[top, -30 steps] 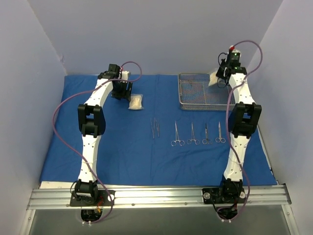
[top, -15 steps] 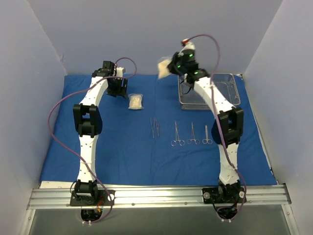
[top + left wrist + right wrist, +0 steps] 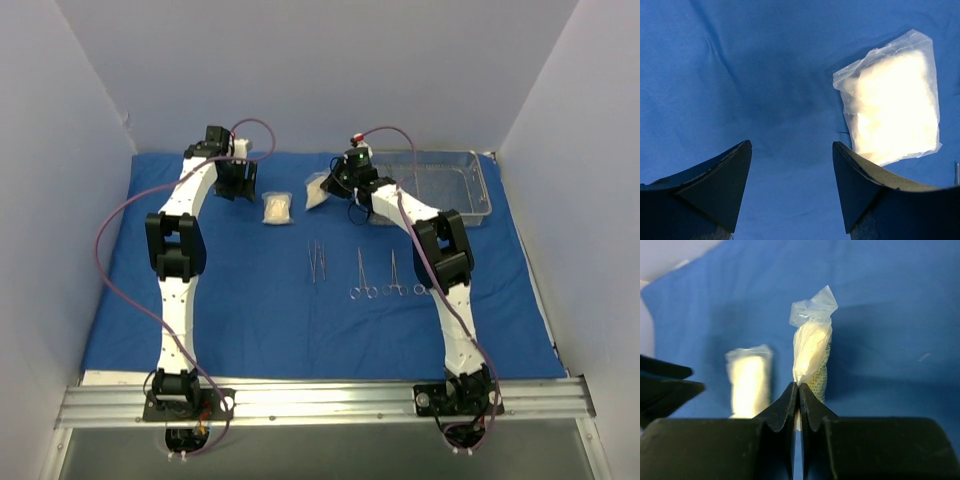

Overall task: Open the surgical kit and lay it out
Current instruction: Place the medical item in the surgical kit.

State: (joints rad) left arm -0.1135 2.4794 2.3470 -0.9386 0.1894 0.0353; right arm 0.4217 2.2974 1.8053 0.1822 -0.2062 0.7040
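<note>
The blue cloth wrap (image 3: 250, 300) lies spread flat over the table. My right gripper (image 3: 332, 186) is shut on the edge of a white gauze packet (image 3: 316, 191), held just above the cloth right of the other packet; the held packet also shows in the right wrist view (image 3: 811, 352). A second gauze packet (image 3: 277, 209) lies flat on the cloth; it also shows in the left wrist view (image 3: 895, 97) and the right wrist view (image 3: 749, 380). My left gripper (image 3: 238, 188) is open and empty, left of that packet. The wire-mesh tray (image 3: 445, 185) sits at the back right. Tweezers (image 3: 317, 258) and clamps (image 3: 363, 274) lie in a row mid-cloth.
Grey walls close in the left, back and right sides. The cloth's left and front parts are bare blue fabric (image 3: 130, 330). A metal rail (image 3: 320, 400) carries both arm bases at the near edge.
My right gripper has carried its gauze packet from above the tray leftward and down to beside the other packet. My left gripper has drawn slightly back and left.
</note>
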